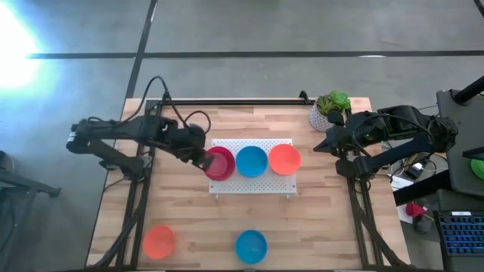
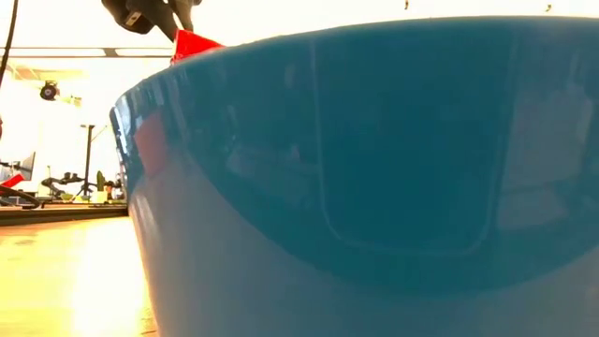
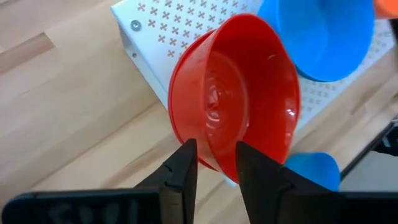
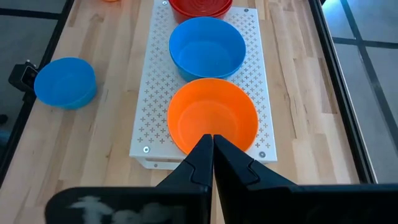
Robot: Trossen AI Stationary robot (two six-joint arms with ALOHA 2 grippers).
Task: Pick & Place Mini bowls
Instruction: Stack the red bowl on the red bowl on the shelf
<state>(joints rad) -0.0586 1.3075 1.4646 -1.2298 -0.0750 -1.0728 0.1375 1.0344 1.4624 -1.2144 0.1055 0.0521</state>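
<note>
Starting at the left of the high view, the left gripper (image 1: 203,158) has its jaws part open around the rim of the red bowl (image 1: 220,163), which sits nested in another red bowl at the left end of the white perforated board (image 1: 251,182), so my worry is that thin rim slipping out, or the bowl knocking into the blue bowl (image 1: 252,161) right beside it when it comes up. Next along the board sit that blue bowl and the orange bowl (image 1: 284,159), both empty as far as I can see, while another orange bowl (image 1: 159,240) and another blue bowl (image 1: 251,246) wait along the bottom of the frame. Over at the right edge, the right gripper (image 4: 213,163) just hovers by the table edge with its jaws pressed together, holding nothing.
</note>
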